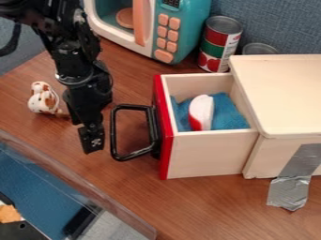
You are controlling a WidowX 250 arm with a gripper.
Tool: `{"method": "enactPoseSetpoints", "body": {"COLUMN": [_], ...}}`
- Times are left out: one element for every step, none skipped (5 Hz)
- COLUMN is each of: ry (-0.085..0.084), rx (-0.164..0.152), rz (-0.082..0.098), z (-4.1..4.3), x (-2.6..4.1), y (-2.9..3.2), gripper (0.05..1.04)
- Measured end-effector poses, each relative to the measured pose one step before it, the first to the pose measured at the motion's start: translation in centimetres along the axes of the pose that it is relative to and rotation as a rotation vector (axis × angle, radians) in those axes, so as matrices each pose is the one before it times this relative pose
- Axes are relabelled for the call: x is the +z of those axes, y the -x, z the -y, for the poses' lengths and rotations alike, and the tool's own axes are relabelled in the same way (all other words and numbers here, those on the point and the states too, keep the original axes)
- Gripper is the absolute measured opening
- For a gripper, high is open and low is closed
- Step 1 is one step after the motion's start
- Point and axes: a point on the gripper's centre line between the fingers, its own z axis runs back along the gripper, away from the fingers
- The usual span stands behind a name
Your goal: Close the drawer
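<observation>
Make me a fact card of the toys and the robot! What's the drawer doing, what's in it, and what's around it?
Drawer: red front, pulled open
Inside: blue cloth, red-and-white thing
Handle: black loop on the front
Gripper: black, beside the handle, a gap between them in this view
Box: pale wood, silver tape on its side
Behind: teal toy microwave, red-and-green can
Near the arm: small brown-and-white toy
</observation>
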Motion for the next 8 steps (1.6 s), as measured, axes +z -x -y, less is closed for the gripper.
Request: {"method": "enactPoseSetpoints", "body": {"ry": [0.0166,0.0078,-0.0047,-0.0174,-0.0045,0.0228,0.0069,0.0137], "rx": [-0.0032,-0.0124,-0.0003,-0.0025,0.0055,0.0276,0.0138,0.0165], "rz": [0.0179,0.0004,0.0063,0.0139,0.0263,0.0062,0.0046,-0.0080], "z": [0.359,0.842,0.762,0.643,0.086,-0.465,-0.288,-0.281], "x": [-0.252,-0.958,-0.955,-0.421,-0.058,-0.328,-0.575,-0.750], "y": [-1.167,-1.001,-1.262,-1.469,-2.305,-2.022,-1.793,-1.025], "gripper": [1.000,1.000,1.000,0.999,0.999,0.999,0.999,0.999]}}
